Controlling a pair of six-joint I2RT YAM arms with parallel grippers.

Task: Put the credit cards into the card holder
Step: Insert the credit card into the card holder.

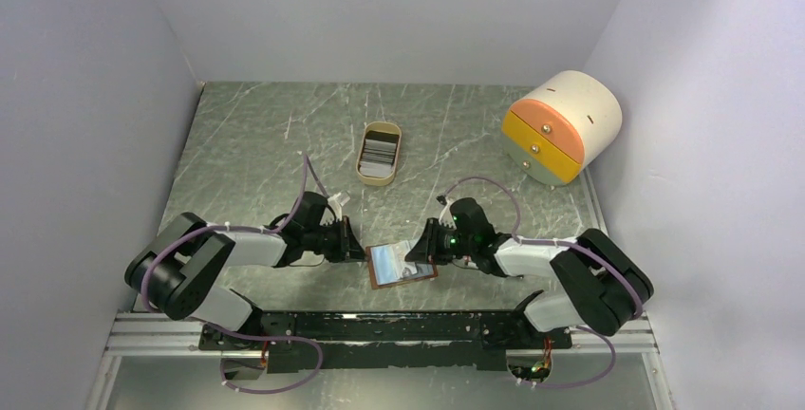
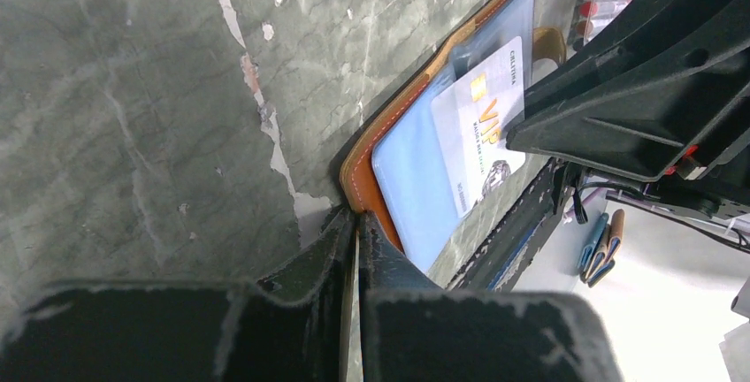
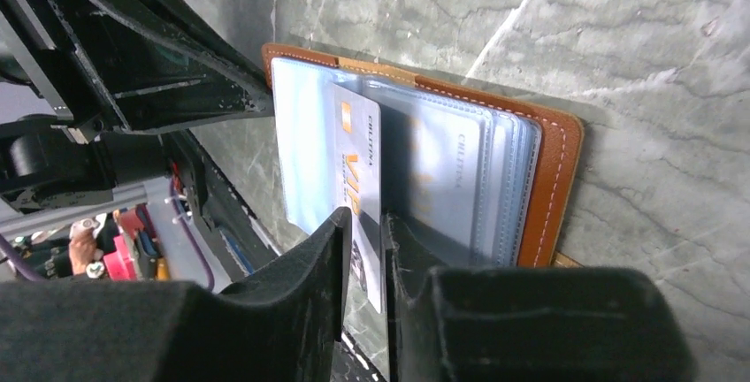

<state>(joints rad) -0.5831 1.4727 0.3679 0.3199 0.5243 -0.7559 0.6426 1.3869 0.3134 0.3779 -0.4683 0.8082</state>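
Two robot arms meet over a brown card holder (image 1: 402, 266) lying open on the marbled table (image 1: 266, 144), near the front edge between them. The left gripper (image 2: 357, 223), its fingers pressed together, pinches the holder's leather edge. The right gripper (image 3: 367, 221) has its fingers slightly parted on either side of a white VIP card (image 3: 358, 170) that stands among the holder's clear sleeves; whether they press the card cannot be told. Farther back, more cards (image 1: 378, 152) sit in a small tray (image 1: 364, 161), well apart from a round drawer unit (image 1: 562, 125) at right.
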